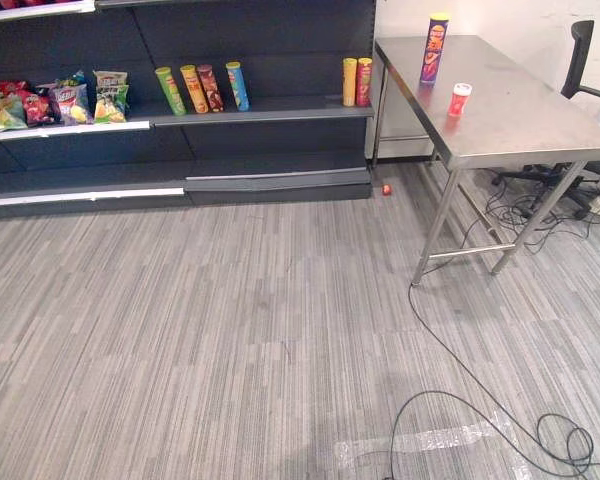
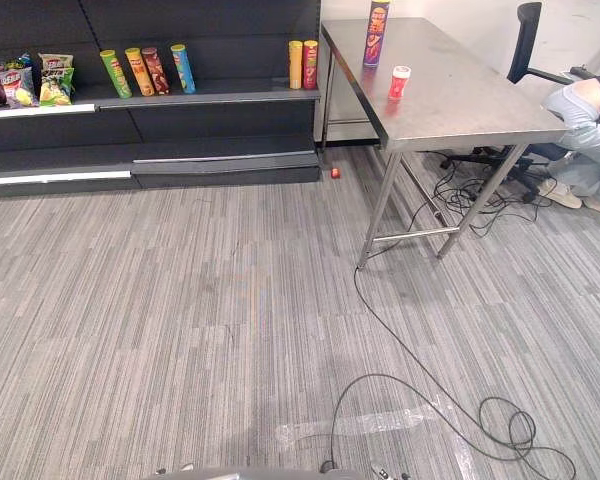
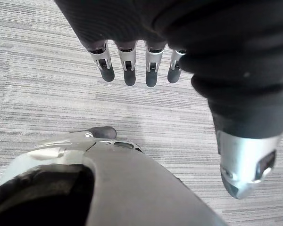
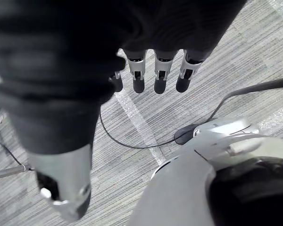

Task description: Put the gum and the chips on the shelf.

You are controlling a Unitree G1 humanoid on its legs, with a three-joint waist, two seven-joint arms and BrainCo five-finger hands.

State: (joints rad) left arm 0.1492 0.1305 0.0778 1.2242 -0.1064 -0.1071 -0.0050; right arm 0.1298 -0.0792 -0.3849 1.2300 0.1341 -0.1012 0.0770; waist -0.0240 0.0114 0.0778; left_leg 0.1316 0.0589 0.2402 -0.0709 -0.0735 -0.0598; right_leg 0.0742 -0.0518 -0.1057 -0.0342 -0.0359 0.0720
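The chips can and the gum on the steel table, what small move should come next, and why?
Probably a step forward and right toward the table: the chips can and the gum stand on it, far across the carpet, while the left hand and right hand hang open and empty.

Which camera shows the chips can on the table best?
The left eye view: the whole chips can stands on the table, lid included. In the right eye view its top meets the picture's edge. Both wrist views face the carpet.
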